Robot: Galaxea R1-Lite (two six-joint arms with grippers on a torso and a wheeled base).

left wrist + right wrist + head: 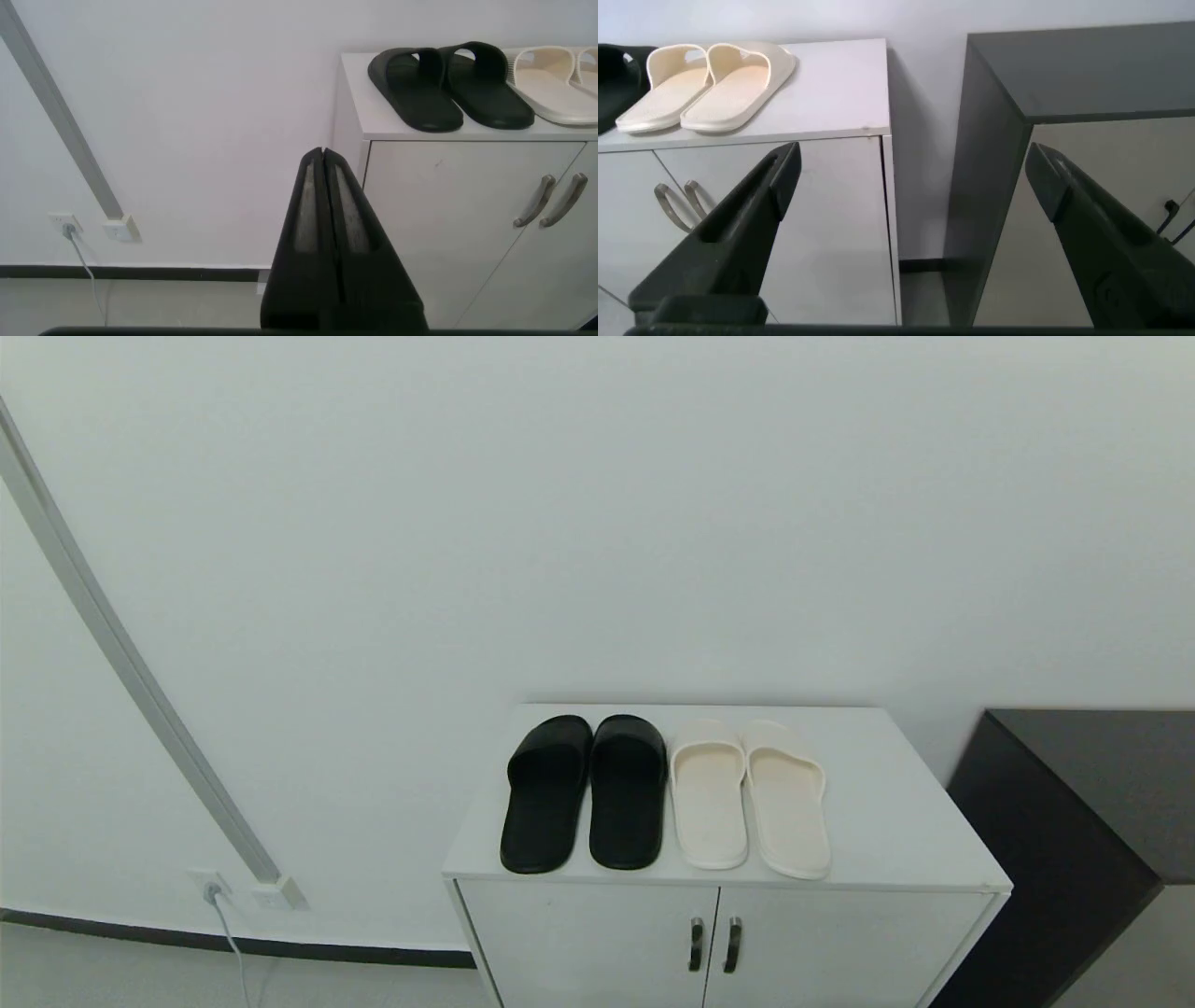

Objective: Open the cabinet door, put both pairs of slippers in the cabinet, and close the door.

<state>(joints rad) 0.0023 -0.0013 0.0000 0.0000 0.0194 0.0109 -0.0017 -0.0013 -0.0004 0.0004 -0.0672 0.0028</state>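
A white cabinet point(887, 821) stands against the wall with both doors closed; two dark handles point(714, 945) meet at the middle seam. On its top lie a pair of black slippers point(583, 791) at the left and a pair of cream slippers point(752, 796) beside them. My left gripper point(323, 154) is shut and empty, held low off the cabinet's left side, with the black slippers point(448, 82) and the handles point(551, 199) ahead of it. My right gripper point(910, 173) is open and empty, off the cabinet's right corner, near the cream slippers point(705, 82).
A dark cabinet point(1074, 831) stands close on the white one's right, with a narrow gap between them. A grey cable duct point(121, 653) runs down the wall to sockets point(210, 885) with a plugged cord at the left. Open floor lies left of the cabinet.
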